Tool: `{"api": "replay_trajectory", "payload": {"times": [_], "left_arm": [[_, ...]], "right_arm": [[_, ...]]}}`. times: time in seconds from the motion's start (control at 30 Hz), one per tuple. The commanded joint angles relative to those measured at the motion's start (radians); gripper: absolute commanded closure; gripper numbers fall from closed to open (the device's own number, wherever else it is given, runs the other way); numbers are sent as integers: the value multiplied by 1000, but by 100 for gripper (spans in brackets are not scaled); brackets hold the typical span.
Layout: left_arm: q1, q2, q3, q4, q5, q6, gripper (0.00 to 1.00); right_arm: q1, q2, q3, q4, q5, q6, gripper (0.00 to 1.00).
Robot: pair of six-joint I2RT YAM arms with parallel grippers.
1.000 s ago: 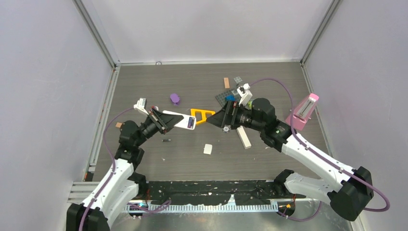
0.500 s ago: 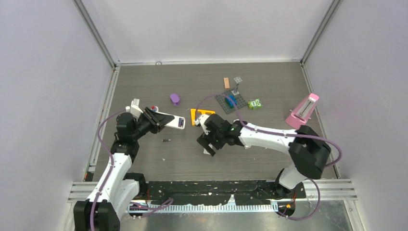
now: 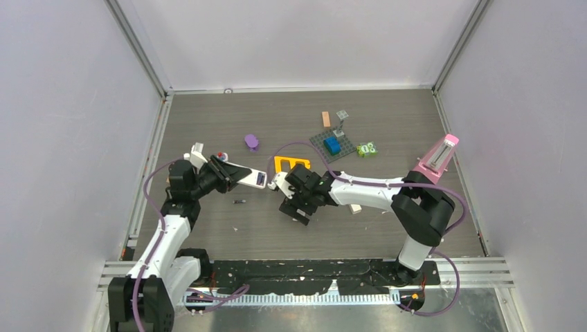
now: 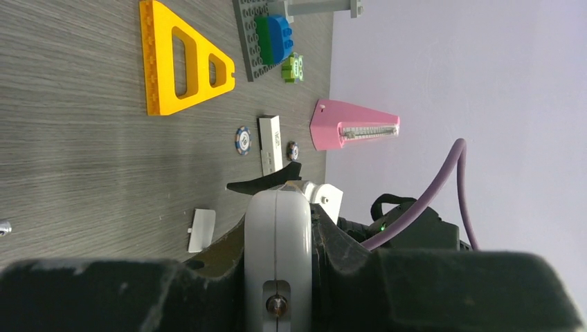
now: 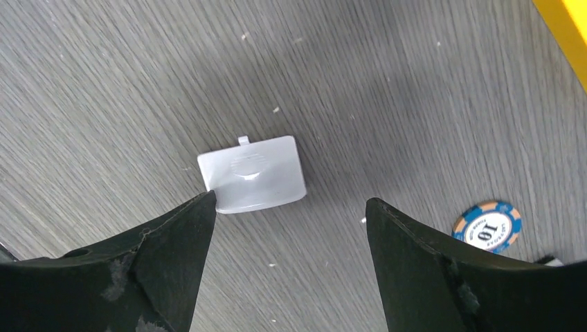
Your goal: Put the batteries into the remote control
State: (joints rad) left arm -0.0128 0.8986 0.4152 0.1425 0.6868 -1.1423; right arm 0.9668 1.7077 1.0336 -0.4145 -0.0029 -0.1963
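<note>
**Remote Held, Battery Lying Loose**

Over the grey table; pinching the white remote control tight in the left gripper; spreading the right gripper wide above a little white lid; with one tiny dark battery flat just beside the remote.

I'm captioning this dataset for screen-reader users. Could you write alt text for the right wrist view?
The open right gripper hovers over a small white cover with a tab, lying flat on the grey wood-grain table. A blue-and-orange poker chip lies at right; a yellow piece shows in the top right corner.
</note>
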Motion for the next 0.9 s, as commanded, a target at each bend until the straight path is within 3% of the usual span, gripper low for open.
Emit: {"api": "replay_trajectory", "payload": {"times": [0.0,0.4,0.63,0.87], "left_arm": [[44,-6,24,31,27,23,100],[83,-9,17,-27,-17,40,100],[86,-11,20,-38,-23,48,100],[84,-20,-5,-46,-14,70,100]], "right_arm": [[6,33,54,-4,-63,-59,16],[6,92,79,-53,-102,-72,30],[4,108,94,-69,-115,-51,55],[3,-26,49,-11,-82,5,62]]}}
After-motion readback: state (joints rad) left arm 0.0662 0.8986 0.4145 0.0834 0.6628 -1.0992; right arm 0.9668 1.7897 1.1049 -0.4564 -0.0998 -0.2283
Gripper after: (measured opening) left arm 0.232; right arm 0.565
